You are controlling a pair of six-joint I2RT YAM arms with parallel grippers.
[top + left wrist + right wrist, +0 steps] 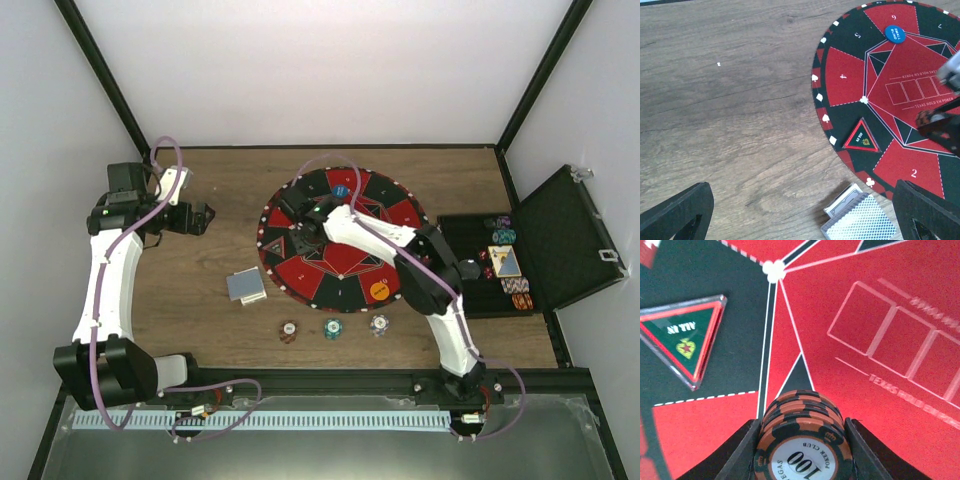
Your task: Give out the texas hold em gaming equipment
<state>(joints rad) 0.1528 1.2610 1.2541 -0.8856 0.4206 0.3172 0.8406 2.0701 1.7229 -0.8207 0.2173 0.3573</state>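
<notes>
- Right gripper (802,422): jaws are partly closed on the rims of an orange-and-black chip stack (802,460).
- The stack is over the left part of the round mat (300,285). It sits by the small black wedge at the edge of the red centre field, near the ALL IN triangle marker (682,337).
- Orientation: the "100" face points back up at the wrist camera. The stack's long axis runs along the fingers, angled down toward the mat. I can't tell if the far chip touches the mat.
- Left gripper (802,200): jaws are wide open and hold nothing. It hangs over bare worktop (730,100), with the card deck (860,222) well away from it.
- Risk 1: this is a rim grip on several chips, and the far ones look slightly fanned. Any tilt or jolt could slide them out and scatter them.
- Risk 2: if I release with the axis off vertical, the stack will likely topple or roll toward the marker. I'd square it up first.
- Risk 3: a low pass over the mat could clip the marker.
</notes>
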